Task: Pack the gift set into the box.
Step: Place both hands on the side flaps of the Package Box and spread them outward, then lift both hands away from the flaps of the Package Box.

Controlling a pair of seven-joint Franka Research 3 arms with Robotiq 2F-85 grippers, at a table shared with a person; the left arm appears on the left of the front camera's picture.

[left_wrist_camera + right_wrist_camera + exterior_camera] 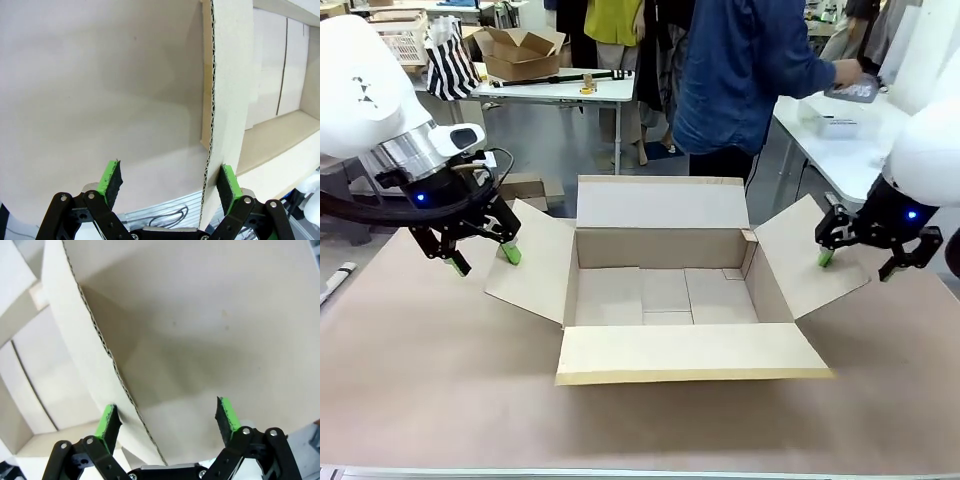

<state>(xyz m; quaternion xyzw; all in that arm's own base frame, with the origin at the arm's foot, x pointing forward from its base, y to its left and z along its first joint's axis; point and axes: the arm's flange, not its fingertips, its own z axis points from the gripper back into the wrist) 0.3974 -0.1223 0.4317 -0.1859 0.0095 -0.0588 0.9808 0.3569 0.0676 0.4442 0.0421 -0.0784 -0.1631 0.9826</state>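
The box (660,248), a large brown carton, stands open and empty mid-table with all four flaps spread outward. My left gripper (483,260) is open at the outer edge of the left flap (535,265). In the left wrist view that corrugated flap edge (209,100) runs between the fingers of my left gripper (169,182), close to one green pad (227,185). My right gripper (860,262) is open at the right flap (800,255). Its wrist view shows the flap edge (100,340) passing between the fingers of my right gripper (167,417). The gift set is out of view.
A person (740,70) stands beyond the box, turned to a white side table (830,130) at the right, one hand on something pale there. A far table holds a smaller carton (520,52) and a striped bag (450,62). Brown tabletop (420,380) surrounds the box.
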